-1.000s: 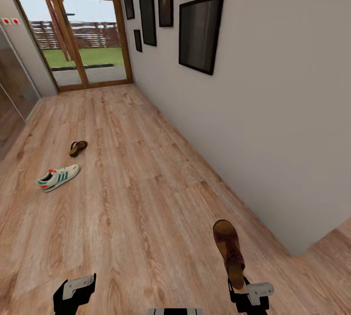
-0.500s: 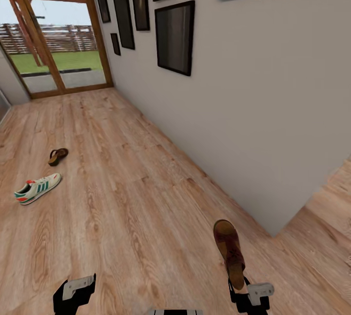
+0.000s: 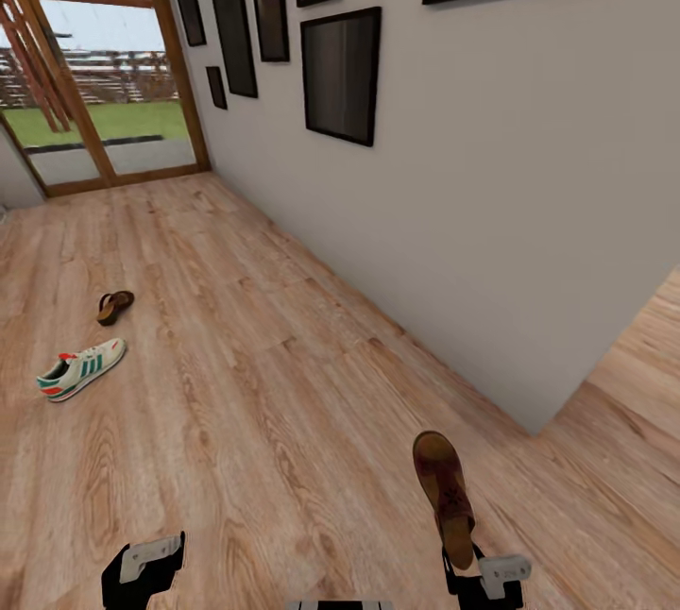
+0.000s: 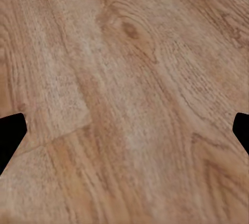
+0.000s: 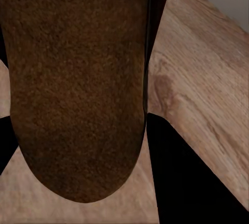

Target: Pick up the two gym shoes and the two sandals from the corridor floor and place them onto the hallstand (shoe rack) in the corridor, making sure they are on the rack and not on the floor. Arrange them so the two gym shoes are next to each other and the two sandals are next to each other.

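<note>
Right then, the carry step was in hand: the right gripper (image 3: 460,561) was clamped on one brown sandal (image 3: 445,493), heel end between the fingers and toe sticking out toward twelve o'clock, held above the corridor floor (image 3: 283,402). From the right wrist camera the sandal's footbed showed, its heel end between the dark fingers (image 5: 181,177), so the hold looked firm, though how deep the pinch went was hard to judge from that angle. The left gripper (image 3: 142,572) hung low at seven o'clock, fingers spread wide with nothing between them, bare planks under it.

Out at ten o'clock lay one gym shoe (image 3: 81,369) on its sole, and just beyond it the second sandal (image 3: 114,306), both on the floor and well apart from the robot. The hallstand was not visible from any camera, so the next move, by my reading, called for turning the base until the rack came into sight, then driving over with the sandal kept up.

Along the one-to-three o'clock side ran a grey wall (image 3: 491,213) hung with dark picture frames (image 3: 342,74); its corner (image 3: 538,421) jutted out near two o'clock, close enough to the loaded arm that a turn that way wanted care. A glazed door (image 3: 104,91) closed the far end at eleven o'clock.
</note>
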Robot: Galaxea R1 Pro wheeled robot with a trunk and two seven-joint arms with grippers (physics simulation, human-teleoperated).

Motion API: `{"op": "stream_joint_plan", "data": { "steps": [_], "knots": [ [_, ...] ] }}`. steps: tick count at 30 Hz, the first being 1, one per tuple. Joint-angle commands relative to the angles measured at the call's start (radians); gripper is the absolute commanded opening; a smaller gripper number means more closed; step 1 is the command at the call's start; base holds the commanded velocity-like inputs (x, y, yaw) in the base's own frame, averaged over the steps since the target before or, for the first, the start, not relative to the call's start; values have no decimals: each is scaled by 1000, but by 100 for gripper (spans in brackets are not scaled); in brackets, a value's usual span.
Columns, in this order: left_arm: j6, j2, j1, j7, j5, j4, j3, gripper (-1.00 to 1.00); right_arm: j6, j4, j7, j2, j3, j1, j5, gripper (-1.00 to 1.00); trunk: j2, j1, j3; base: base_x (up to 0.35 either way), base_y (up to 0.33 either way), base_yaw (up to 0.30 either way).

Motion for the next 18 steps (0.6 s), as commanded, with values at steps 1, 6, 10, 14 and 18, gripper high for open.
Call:
{"op": "stream_joint_plan", "data": {
  "steps": [1,6,10,14,18],
  "knots": [
    [-3,-1,-1,-3,-5,1,5,100,-1,1,-8,-1,4,0,5,-100,0,0,-1,-4,307,-69],
    [-3,-6,-1,-3,-5,3,5,100,-2,2,-10,-3,4,0,4,-100,0,0,-1,-1,222,-225],
    [-3,-8,0,-3,-5,11,5,100,-2,4,-11,-7,2,0,4,-100,0,0,-1,0,24,-295],
    [-31,-8,1,-4,-5,55,5,100,-3,14,-12,-8,2,0,3,-100,0,0,-1,0,3,-299],
    [-111,-9,1,-4,-5,101,4,100,-4,41,-12,-8,2,0,1,-100,0,0,-1,0,1,-300]
  ]
}}
